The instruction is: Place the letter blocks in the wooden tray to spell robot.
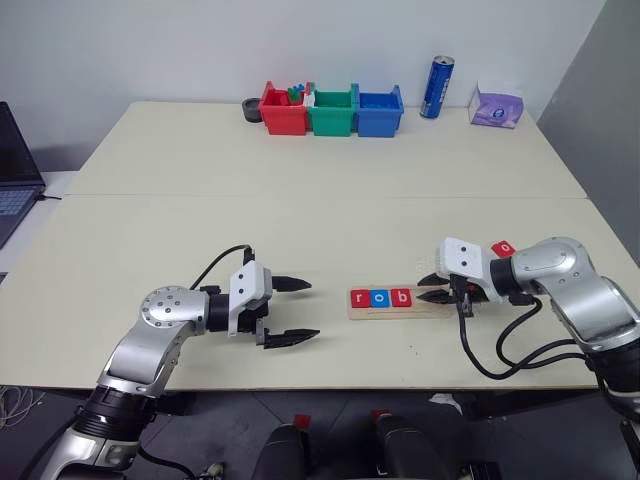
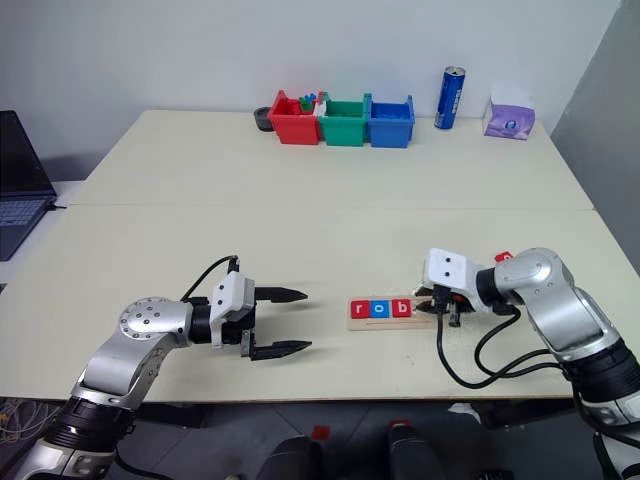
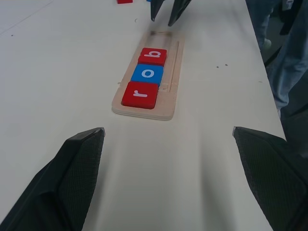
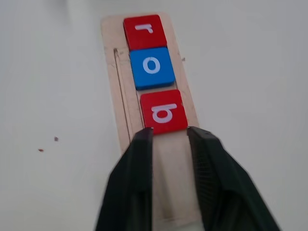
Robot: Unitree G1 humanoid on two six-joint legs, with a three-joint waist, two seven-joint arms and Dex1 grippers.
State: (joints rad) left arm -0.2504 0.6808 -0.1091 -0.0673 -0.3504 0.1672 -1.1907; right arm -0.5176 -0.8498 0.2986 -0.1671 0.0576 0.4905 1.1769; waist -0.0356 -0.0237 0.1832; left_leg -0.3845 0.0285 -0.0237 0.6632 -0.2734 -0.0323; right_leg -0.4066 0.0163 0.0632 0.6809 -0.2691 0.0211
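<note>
Three letter blocks (image 4: pixel 154 74) are sitting in one wooden tray (image 4: pixel 173 192); the right gripper (image 4: pixel 167 136) is hovering narrowly parted, empty; the left gripper (image 1: pixel 292 311) is gaping wide.

Tray (image 4: pixel 113 72) tiles read: red "r" (image 4: pixel 144 31), blue "o" (image 4: pixel 152 67), red "b" (image 4: pixel 163 112).

Bright, even overhead light. The surface (image 1: pixel 300 220) is evenly lit, no glare; soft shadows sit beneath both arms. Near fingers (image 3: pixel 72 173) are blurred at the frame bottom in wrist views.
</note>
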